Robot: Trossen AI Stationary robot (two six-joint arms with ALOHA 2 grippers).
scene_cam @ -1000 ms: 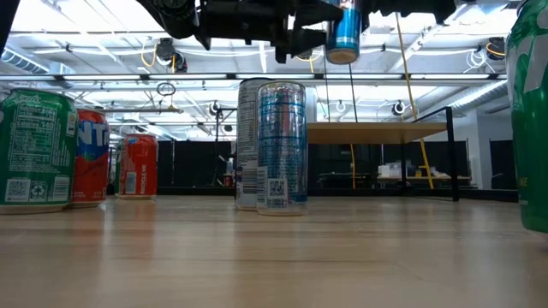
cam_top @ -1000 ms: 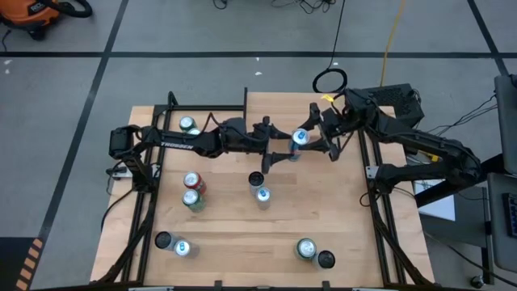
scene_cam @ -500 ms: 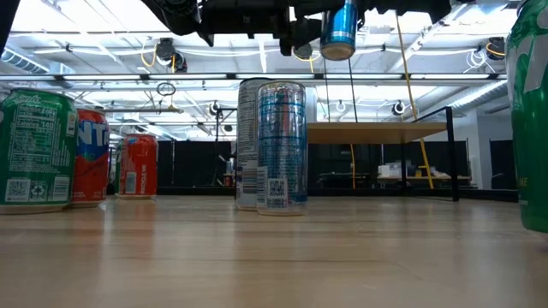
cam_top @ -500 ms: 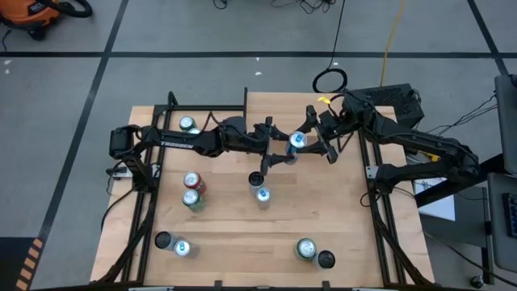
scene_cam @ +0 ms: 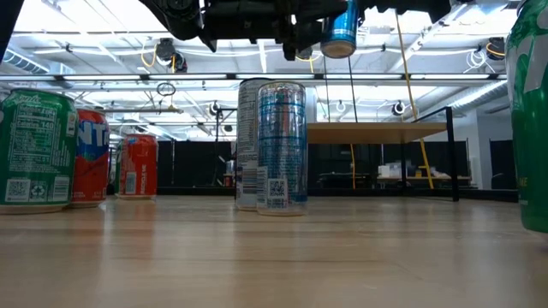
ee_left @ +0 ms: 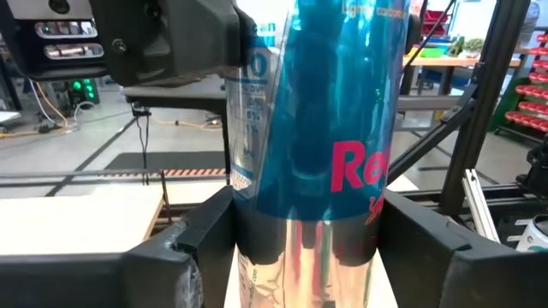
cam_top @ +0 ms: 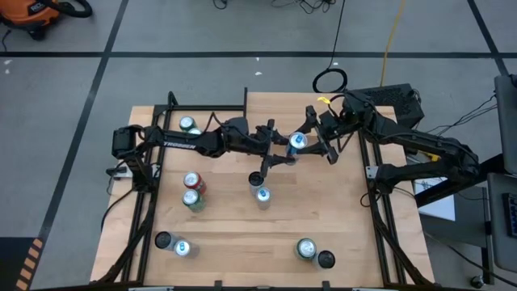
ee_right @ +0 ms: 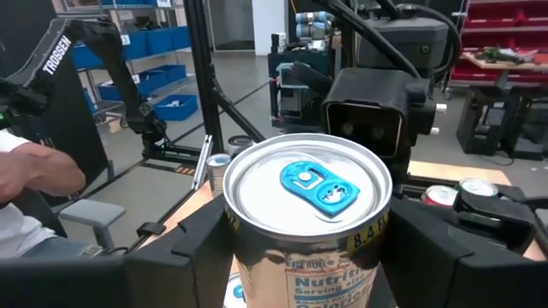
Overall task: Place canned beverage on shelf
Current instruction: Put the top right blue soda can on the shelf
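2 grippers' dark fingers [ee_right: 411, 248] clasping 1 slim glossy blue can [cam_top: 297, 142]

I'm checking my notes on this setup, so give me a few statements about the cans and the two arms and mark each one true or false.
1. The blue can is up in the air, clear of the table. True.
2. The red can lies on its side. False: it stands upright, right next to a green can.
3. The left tool and the right tool are both at the blue can. True.
4. The blue can is upside down. False: its top faces up, with the blue tab showing.
5. The blue can is the only can in the scene. False: several others stand on the table.
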